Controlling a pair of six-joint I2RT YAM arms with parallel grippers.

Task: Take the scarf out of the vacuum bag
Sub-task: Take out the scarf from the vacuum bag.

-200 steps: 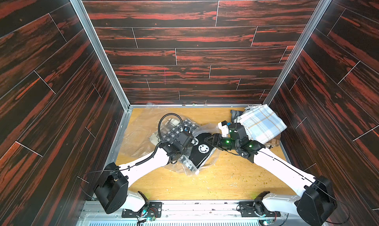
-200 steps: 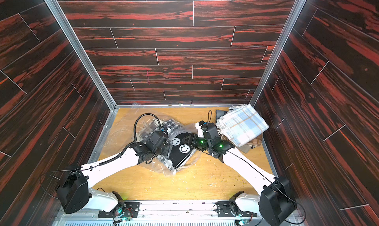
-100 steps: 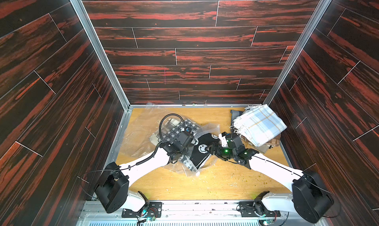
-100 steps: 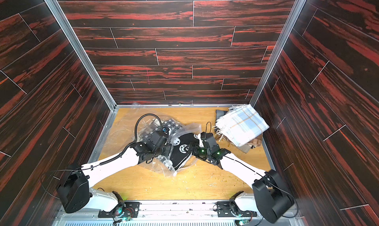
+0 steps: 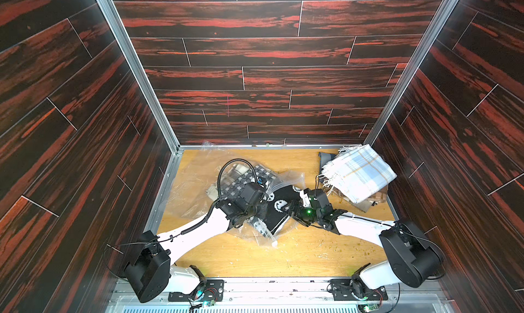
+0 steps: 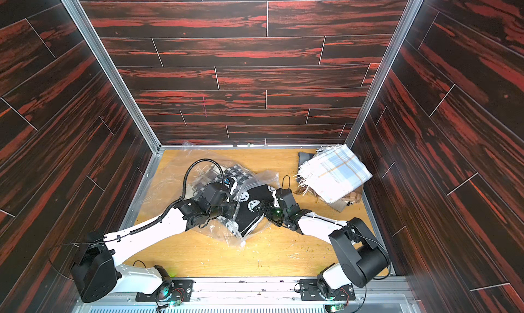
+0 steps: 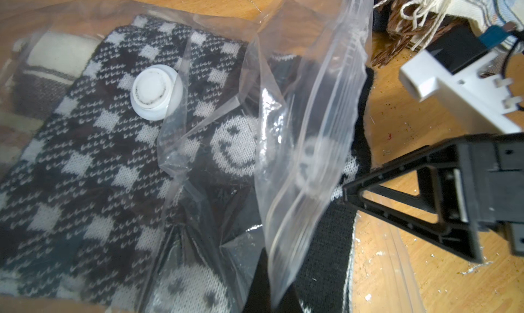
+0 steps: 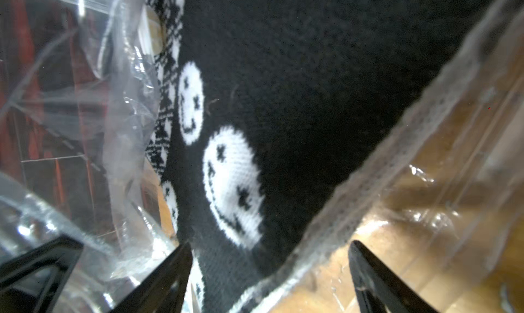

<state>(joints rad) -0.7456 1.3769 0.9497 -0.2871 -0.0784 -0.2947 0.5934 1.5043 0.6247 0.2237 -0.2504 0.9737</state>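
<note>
The clear vacuum bag (image 5: 195, 181) (image 6: 167, 181) lies crumpled on the wooden table, its white valve (image 7: 156, 91) facing up. A black scarf (image 5: 283, 203) (image 6: 252, 201) (image 7: 235, 147) (image 8: 283, 98) with white smiley faces sticks out of the bag's mouth. My left gripper (image 5: 266, 209) (image 6: 231, 208) (image 7: 272, 294) is shut on the bag's zip-seal flap (image 7: 312, 127) and holds it up. At the mouth my right gripper (image 5: 289, 210) (image 6: 262, 208) (image 8: 269, 245) stands open, its fingers (image 7: 397, 171) astride the scarf's near edge.
A black-and-white checked scarf (image 5: 246, 178) (image 7: 85, 155) and a beige one (image 7: 56, 56) lie inside the bag. At the back right a folded plaid cloth (image 5: 357, 175) (image 6: 334, 172) tops a pile of others. Dark panelled walls close in on three sides.
My right arm has drawn back from the plaid pile and come down to the black scarf at the bag's mouth, its jaws spreading wider. The left gripper has kept its hold.
</note>
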